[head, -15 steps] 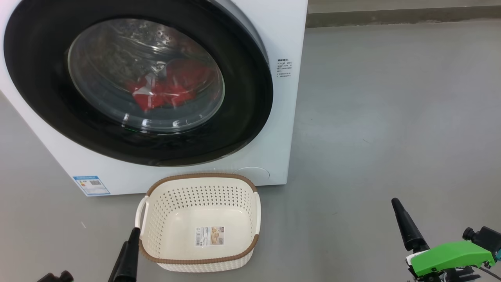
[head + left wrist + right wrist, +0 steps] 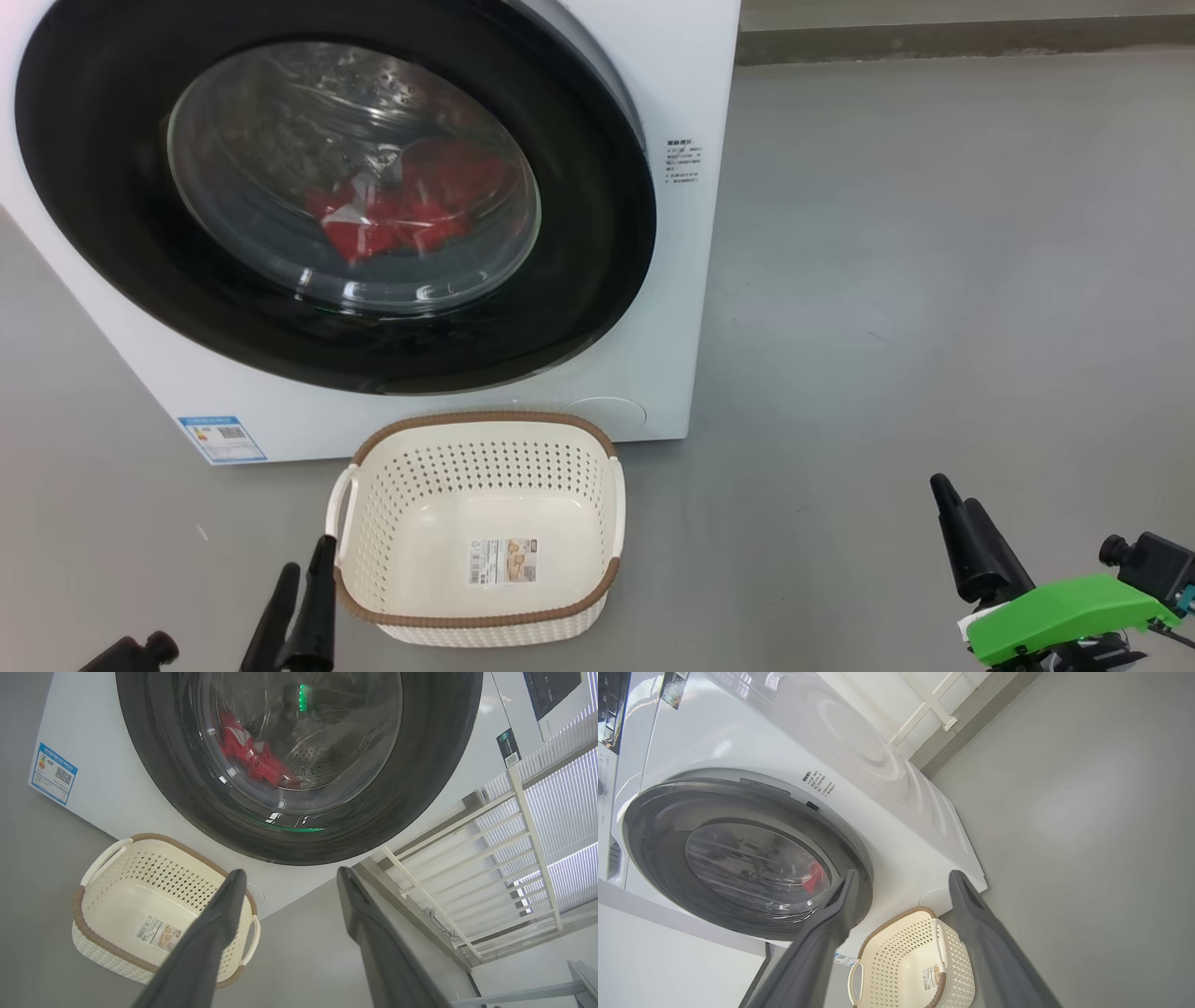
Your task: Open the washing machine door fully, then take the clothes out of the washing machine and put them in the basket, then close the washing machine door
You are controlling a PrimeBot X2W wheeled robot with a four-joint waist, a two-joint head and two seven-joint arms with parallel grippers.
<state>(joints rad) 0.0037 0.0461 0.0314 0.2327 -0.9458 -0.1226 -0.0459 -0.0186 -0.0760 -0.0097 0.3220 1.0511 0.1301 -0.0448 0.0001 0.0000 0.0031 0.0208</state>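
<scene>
In the last half-second both arms have turned a little: the left gripper (image 2: 308,555), which showed a single dark finger in the head view, now shows two, and the right gripper (image 2: 956,493) likewise shows a second fingertip beside the first. The whole view has also slid slightly to the right, so the camera itself has moved. Nothing on the floor (image 2: 934,280) has shifted. The washing machine (image 2: 672,84) stands at about 11 o'clock in the head view, its door not yet fully opened. The washing machine door (image 2: 112,233) stands slightly ajar, black rim all round. Through the glass the clothes (image 2: 401,219) lie as a red heap with a pale patch, at about 4 o'clock from the window's centre, down in the drum. The basket (image 2: 485,420) sits on the floor at 6 o'clock from the door, just in front of the machine, with only a sticker (image 2: 505,561) on its bottom. A blue label (image 2: 222,440) is stuck low on the machine at 10 o'clock from the basket. The left gripper comes up from 7 o'clock, its fingers spread apart and holding nothing, the nearer tip just beside the basket's left handle; whether it touches I cannot tell. The right gripper rises at 4 o'clock, well apart from the basket, fingers spread and bare, with a green housing (image 2: 1064,611) behind them.
</scene>
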